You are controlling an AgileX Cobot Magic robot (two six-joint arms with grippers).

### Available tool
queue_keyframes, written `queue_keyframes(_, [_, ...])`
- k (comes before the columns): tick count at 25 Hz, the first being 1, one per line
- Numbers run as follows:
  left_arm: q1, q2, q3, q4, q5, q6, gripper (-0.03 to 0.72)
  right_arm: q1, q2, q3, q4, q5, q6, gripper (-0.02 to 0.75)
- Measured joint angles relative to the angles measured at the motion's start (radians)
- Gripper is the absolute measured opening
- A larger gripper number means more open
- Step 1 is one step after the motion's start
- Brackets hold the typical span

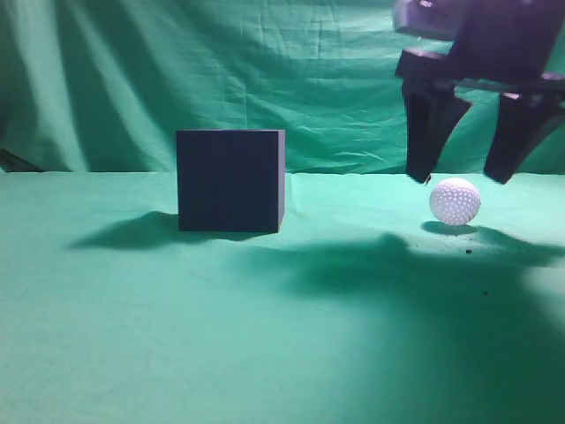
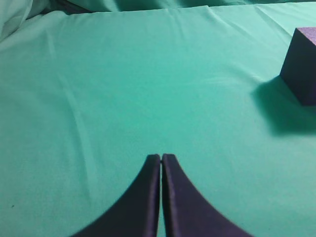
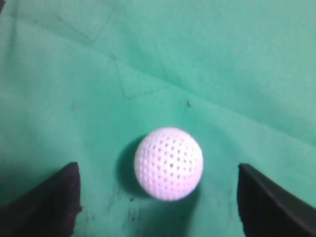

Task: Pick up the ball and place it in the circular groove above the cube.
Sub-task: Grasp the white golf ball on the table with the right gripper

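A white dimpled ball [image 1: 455,201] rests on the green cloth at the right. My right gripper [image 1: 461,179] hangs just above it, open, one dark finger to each side and neither touching it. In the right wrist view the ball [image 3: 169,163] lies between the spread fingertips [image 3: 64,197], with my right gripper [image 3: 158,170] centred over it. The black cube [image 1: 230,180] stands on the cloth left of centre; its top face is not visible from this height. A corner of the cube [image 2: 302,64] shows at the right edge of the left wrist view. My left gripper [image 2: 161,157] is shut and holds nothing.
Green cloth covers the table [image 1: 265,353] and hangs as a backdrop [image 1: 221,71] behind it. A wide gap of cloth separates the cube from the ball. Small dark specks [image 1: 468,252] lie on the cloth near the ball.
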Motion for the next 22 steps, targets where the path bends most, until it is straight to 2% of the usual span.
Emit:
queue_keyframes(7, [0.000,0.000,0.000,0.000,0.000,0.000,0.000,0.000,0.123,-0.101,-0.005,-0.006,0.006,0.557])
queue_keyframes(20, [0.000,0.000,0.000,0.000,0.000,0.000,0.000,0.000,0.167,-0.109,-0.039,0.011,0.037,0.557])
queue_keyframes(21, [0.000,0.000,0.000,0.000,0.000,0.000,0.000,0.000,0.167,-0.109,-0.041,0.011,0.042,0.481])
queue_keyframes(22, [0.000,0.000,0.000,0.000,0.000,0.000,0.000,0.000,0.167,-0.109,-0.041,0.011,0.043,0.438])
